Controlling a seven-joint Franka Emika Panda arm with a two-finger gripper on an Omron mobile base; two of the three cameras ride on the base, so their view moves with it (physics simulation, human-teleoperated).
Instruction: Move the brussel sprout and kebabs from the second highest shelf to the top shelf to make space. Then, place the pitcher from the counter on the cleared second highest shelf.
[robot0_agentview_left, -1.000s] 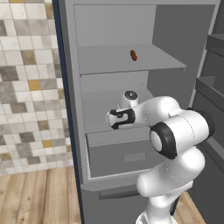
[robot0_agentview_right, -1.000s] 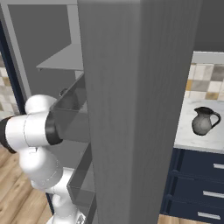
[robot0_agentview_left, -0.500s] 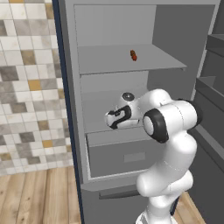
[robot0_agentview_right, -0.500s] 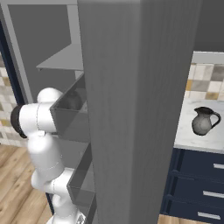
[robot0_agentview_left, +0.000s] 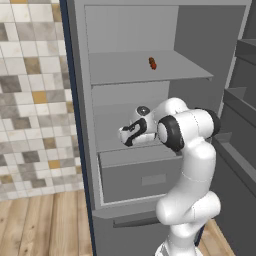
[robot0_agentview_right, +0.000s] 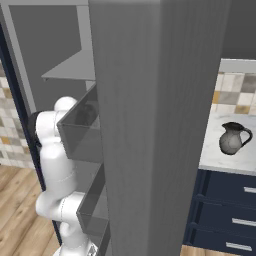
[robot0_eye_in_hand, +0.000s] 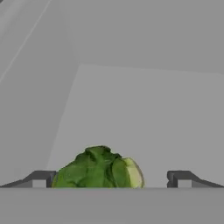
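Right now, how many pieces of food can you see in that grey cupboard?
2. The kebabs lie on the top shelf. The brussel sprout sits on the shelf below, between the open pincer's tips. The arm may hide more.

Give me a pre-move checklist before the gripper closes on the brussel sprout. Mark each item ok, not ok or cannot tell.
1. Gripper open: ok, the fingertips stand wide apart in the hand view.
2. Brussel sprout between the fingertips: ok, though it sits nearer the left tip than the right.
3. Sprout touching a fingertip: cannot tell, its left edge meets the tip at the frame's bottom.
4. Kebabs already on the top shelf: ok.
5. Room on the top shelf for the sprout: ok, bare board lies left of the kebabs.
6. Pitcher waiting upright on the counter: ok.
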